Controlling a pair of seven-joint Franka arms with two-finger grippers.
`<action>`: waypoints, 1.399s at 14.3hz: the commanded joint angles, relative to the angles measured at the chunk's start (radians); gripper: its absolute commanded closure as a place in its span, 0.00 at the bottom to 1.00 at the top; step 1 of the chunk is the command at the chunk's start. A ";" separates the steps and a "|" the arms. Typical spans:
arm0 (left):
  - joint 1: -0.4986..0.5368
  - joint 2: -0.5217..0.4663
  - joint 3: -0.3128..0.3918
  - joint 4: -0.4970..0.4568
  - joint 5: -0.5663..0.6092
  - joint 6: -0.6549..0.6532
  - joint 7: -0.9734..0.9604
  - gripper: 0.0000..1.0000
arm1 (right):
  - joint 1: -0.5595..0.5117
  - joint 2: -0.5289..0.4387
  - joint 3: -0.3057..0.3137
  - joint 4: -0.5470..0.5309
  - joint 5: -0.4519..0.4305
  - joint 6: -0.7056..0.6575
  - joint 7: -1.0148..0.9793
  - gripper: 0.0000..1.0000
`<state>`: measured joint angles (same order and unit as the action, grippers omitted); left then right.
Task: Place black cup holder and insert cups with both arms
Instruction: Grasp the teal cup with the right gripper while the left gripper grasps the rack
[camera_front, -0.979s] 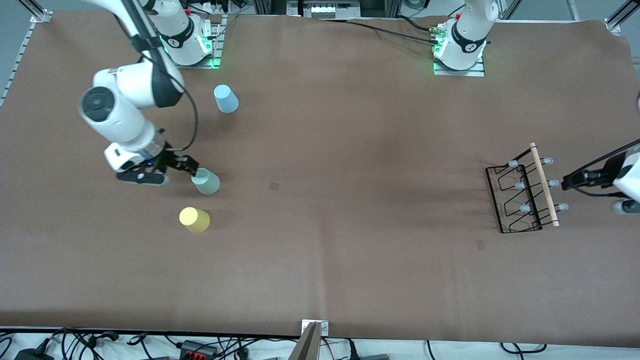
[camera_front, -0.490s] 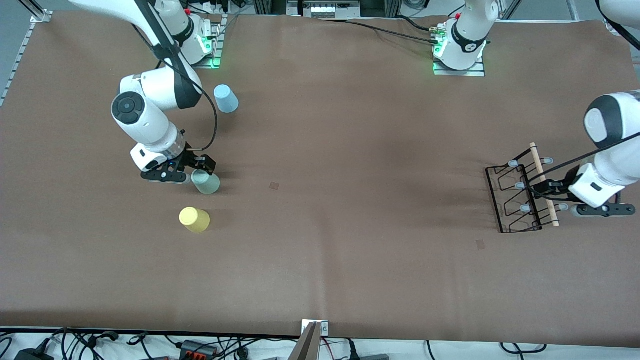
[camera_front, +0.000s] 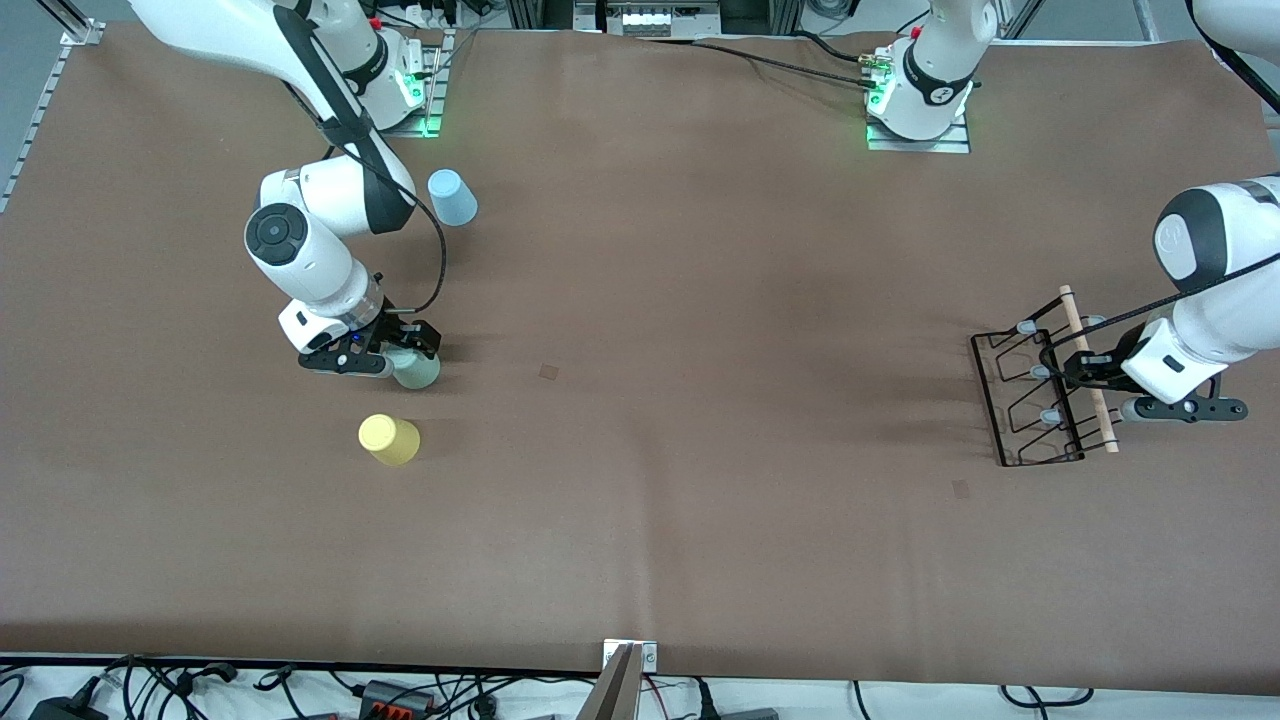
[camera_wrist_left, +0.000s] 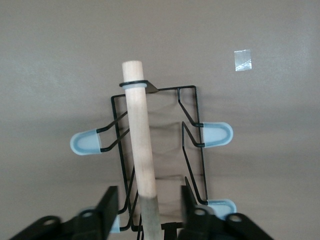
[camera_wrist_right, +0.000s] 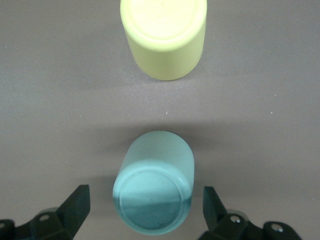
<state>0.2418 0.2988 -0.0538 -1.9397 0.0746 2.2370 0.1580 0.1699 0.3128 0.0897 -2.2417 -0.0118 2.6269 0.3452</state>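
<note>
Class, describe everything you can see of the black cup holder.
The cup holder is a black wire rack with a light wooden rod handle on top and pale grey-blue tipped pegs sticking out on both sides. It stands on the brown table toward the left arm's end, with no cups on it. The left end effector is open, its fingers on either side of the rod, not yet closed on it.

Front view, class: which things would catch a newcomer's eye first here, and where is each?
The right pincer straddles the upside-down pale green cup, fingers open, with the yellow cup nearer the camera and the light blue cup farther. At the left arm's end, the left pincer brackets the black cup holder by its wooden handle, open.
</note>
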 joint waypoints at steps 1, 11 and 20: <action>0.014 -0.040 -0.014 -0.028 0.014 0.000 0.017 0.73 | 0.000 0.002 -0.002 -0.019 -0.010 0.027 -0.012 0.00; 0.014 -0.043 -0.017 0.074 0.013 -0.103 0.008 0.99 | -0.006 0.009 -0.005 -0.018 -0.010 0.047 -0.011 0.00; -0.006 -0.043 -0.236 0.332 0.002 -0.467 -0.020 0.99 | -0.006 0.014 -0.005 -0.012 -0.010 0.055 -0.012 0.72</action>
<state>0.2315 0.2590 -0.2179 -1.6432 0.0744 1.8245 0.1580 0.1684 0.3300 0.0832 -2.2434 -0.0119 2.6632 0.3436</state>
